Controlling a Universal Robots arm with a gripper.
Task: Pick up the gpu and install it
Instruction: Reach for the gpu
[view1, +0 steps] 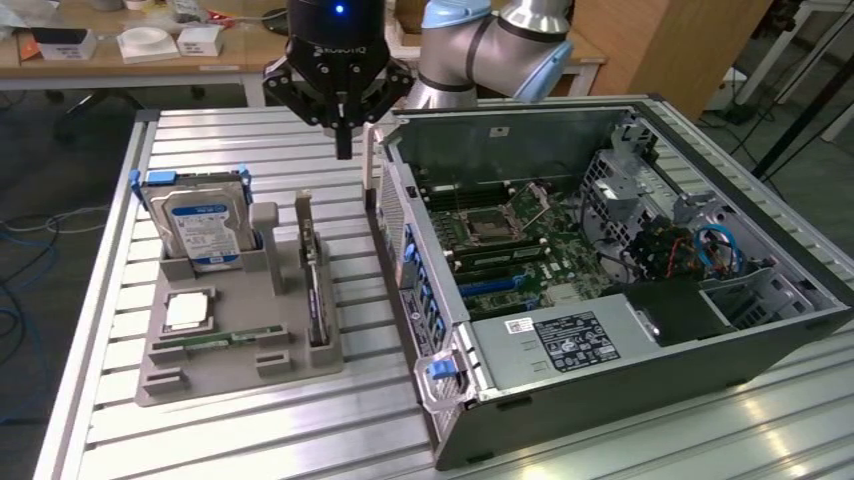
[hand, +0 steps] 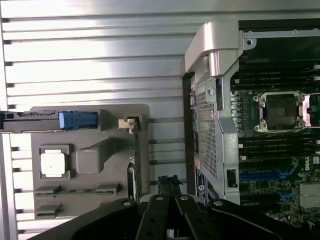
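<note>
The gpu (view1: 312, 275) is a thin dark card standing on its edge in a slot of the grey tray (view1: 200, 385), at the tray's side nearest the computer. From the wrist it appears edge-on (hand: 135, 165), with its silver bracket (hand: 129, 123) at one end. My gripper (view1: 344, 148) hangs above the table beside the tray, between tray and case, fingers shut with nothing in them. In the wrist view the gripper (hand: 168, 184) sits just off the card's side, towards the case.
An open computer case (view1: 747, 345) lies on the exterior view's right, its motherboard (view1: 514, 245) exposed. The tray also holds a hard drive (view1: 200, 228), a processor chip (view1: 187, 312) and a memory stick (view1: 220, 340). A desk with small boxes (view1: 147, 45) stands behind the table.
</note>
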